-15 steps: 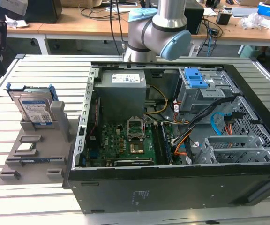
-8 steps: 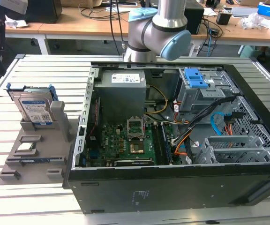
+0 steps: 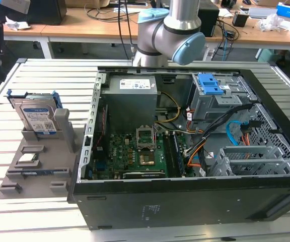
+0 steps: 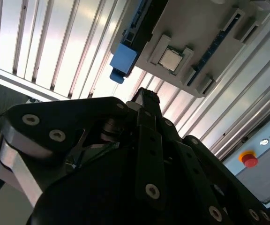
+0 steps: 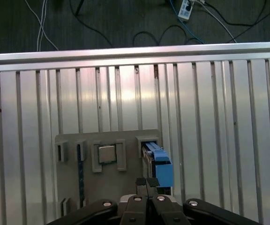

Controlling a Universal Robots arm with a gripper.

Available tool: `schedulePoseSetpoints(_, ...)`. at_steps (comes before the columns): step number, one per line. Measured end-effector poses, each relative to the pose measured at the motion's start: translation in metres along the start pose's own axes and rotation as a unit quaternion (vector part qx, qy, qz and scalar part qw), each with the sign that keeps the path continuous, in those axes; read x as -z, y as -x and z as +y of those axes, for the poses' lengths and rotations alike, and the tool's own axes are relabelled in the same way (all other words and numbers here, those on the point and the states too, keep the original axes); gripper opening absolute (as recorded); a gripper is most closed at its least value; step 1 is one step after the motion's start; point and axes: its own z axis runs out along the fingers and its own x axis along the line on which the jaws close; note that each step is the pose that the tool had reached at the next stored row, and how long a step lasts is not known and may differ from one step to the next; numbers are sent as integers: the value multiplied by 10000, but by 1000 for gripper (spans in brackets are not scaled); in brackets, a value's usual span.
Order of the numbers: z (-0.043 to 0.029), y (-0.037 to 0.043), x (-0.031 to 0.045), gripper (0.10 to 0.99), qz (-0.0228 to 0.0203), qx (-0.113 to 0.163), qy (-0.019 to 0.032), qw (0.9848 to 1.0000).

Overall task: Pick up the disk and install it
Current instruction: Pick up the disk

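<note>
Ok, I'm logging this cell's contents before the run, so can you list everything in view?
disk: one, silver with blue carrier, upright in the fixture
fixture: one, grey, on the table, exterior view's left of the case
chip: one, silver, square, seated in the fixture
computer case: one, black, open, on the table
motherboard: one, green, inside the case
power supply: one, grey, inside the case
latch: one, blue on a grey cage, inside the case
table: one, silver slats
arm: one, grey and light blue, beyond the case
tool: one, black, shut, empty, above the fixture
</note>
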Motion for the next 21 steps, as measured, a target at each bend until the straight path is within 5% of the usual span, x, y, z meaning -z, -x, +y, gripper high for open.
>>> schedulePoseSetpoints(4, 0, 0, 0, 106, 0, 0, 0, 10000)
schedulePoseSetpoints(11, 0, 0, 0, 482, 0, 1, 0, 10000)
schedulePoseSetpoints(21, -41, 66, -2, 482, 9, 2, -1, 10000)
